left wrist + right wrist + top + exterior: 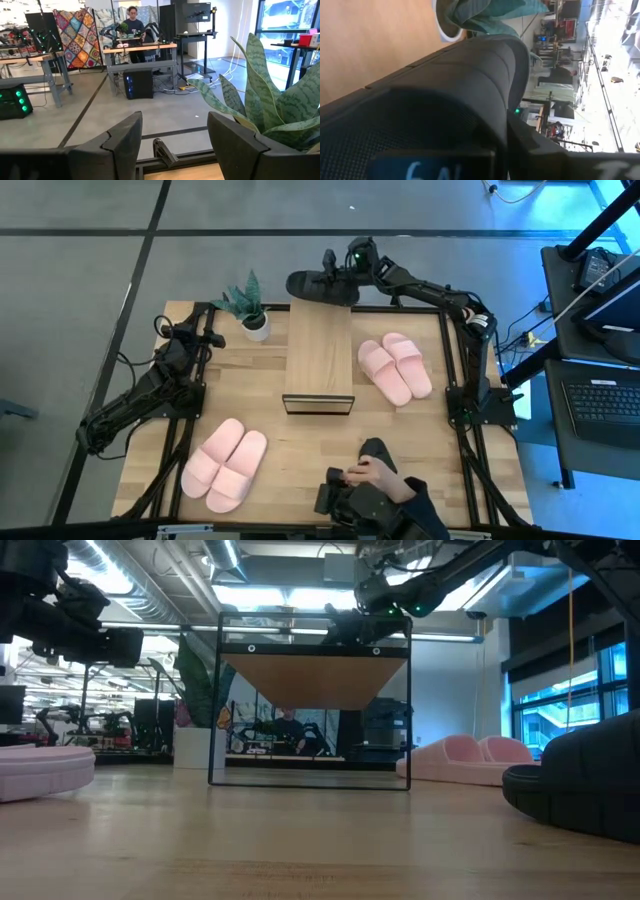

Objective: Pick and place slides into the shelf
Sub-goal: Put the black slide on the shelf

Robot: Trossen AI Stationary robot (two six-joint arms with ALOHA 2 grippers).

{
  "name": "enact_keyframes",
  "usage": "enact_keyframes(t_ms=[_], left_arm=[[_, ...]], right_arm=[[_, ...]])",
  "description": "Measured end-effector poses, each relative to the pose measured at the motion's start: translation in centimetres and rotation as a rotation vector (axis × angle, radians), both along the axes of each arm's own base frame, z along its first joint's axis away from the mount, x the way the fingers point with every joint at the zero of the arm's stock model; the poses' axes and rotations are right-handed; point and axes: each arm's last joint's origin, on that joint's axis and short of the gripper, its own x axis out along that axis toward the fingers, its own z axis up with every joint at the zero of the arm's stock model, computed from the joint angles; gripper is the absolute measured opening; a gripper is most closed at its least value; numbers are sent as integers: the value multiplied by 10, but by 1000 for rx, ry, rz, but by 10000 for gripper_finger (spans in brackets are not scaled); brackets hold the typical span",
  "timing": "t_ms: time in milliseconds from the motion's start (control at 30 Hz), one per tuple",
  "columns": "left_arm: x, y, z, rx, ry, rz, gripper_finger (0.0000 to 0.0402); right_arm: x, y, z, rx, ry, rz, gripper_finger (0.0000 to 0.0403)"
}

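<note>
At six o'clock on the counter (330, 435) we see a person's hand (372, 472) on a black slide (378, 452). One pink pair (226, 463) lies at seven o'clock, another pink pair (396, 366) at two o'clock beside the shelf (319, 360). Our left gripper (188, 332) waits at nine o'clock, jaws spread and empty, near the potted plant (251, 305). At twelve o'clock our right gripper (337, 272) is clamped on the other black slide (322, 285), held above the shelf's far end. We judge the placing step is in hand; next that slide must be lowered level onto the shelf and released. The counter is pale wood planks; beyond lies a workshop with benches and a patterned quilt (70, 31).
</note>
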Motion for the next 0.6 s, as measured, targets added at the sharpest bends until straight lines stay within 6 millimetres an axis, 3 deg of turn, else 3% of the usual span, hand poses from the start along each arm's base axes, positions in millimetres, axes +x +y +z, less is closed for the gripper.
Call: enact_keyframes(t_ms=[400, 600], left_arm=[[0, 0, 0, 0, 0, 0, 217], [0, 0, 0, 0, 0, 0, 217]], right_arm=[[-2, -1, -2, -39, 38, -37, 15], [-2, -2, -1, 27, 22, -70, 33]])
